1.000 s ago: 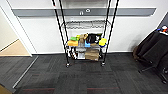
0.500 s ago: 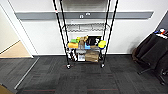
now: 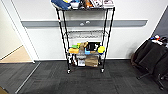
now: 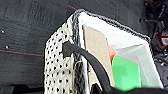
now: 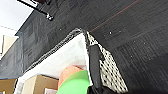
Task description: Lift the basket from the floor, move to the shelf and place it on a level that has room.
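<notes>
The basket (image 4: 57,67), cream with a dark speckled weave and white lining, hangs above the floor (image 4: 25,30) in the left wrist view. It holds a tan box, a green block and an orange thing. My left gripper (image 4: 75,53) is shut on one end wall, a black finger (image 4: 82,55) lying outside it. My right gripper (image 5: 91,53) is shut on the basket (image 5: 65,57) at the other end. Straight ahead in the head view stands the shelf (image 3: 108,37), a black wire rack against the white wall. Its level (image 3: 86,33), second from the top, looks bare.
The rack's top tier (image 3: 82,3) is packed with toys and books, and its lower tiers hold coloured items and a cardboard box (image 3: 91,61). A chair draped in dark cloth (image 3: 150,57) stands at the right. At the left a doorway opens onto tan wooden flooring (image 3: 17,56).
The whole head picture has shifted: the camera has risen or drawn back from the rack, which now shows with its top tier in view. The basket stays in both grippers.
</notes>
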You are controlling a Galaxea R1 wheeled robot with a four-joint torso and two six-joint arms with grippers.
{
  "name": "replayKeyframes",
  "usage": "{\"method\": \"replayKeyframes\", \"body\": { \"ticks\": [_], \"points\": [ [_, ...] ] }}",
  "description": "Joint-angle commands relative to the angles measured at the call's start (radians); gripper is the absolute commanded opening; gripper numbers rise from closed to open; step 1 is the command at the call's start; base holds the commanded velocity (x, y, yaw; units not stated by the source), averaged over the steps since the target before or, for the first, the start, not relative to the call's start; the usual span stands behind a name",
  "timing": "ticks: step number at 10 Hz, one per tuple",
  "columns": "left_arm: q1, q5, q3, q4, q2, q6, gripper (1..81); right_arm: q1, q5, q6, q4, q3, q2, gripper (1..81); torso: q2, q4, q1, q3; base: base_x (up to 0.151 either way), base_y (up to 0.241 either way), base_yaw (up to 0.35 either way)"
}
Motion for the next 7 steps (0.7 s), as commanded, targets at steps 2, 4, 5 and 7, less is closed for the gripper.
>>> {"method": "replayKeyframes", "body": {
  "ticks": [2,4,5,7],
  "points": [
    [-0.084,0.033,0.036,-0.011,-0.028,0.011,1.0,0.059,-0.025,0.006,-0.027,0.029,-0.025,1.0,0.126,0.0,-0.08,0.005,0.0,0.0,0.0],
    [-0.074,0.033,0.039,-0.008,-0.031,0.011,1.0,0.051,-0.019,0.006,-0.027,0.031,-0.025,1.0,0.194,0.0,-0.124,0.006,0.0,0.0,0.0],
    [-0.073,0.033,0.036,-0.003,-0.031,0.011,1.0,0.051,-0.012,0.008,-0.027,0.031,-0.025,1.0,0.227,0.0,-0.147,0.006,0.0,0.0,0.0],
    [-0.073,0.033,0.04,-0.003,-0.028,0.01,1.0,0.057,-0.011,0.011,-0.026,0.04,-0.025,1.0,0.292,0.0,-0.189,0.088,0.0,0.0,0.0]
  ]
}}
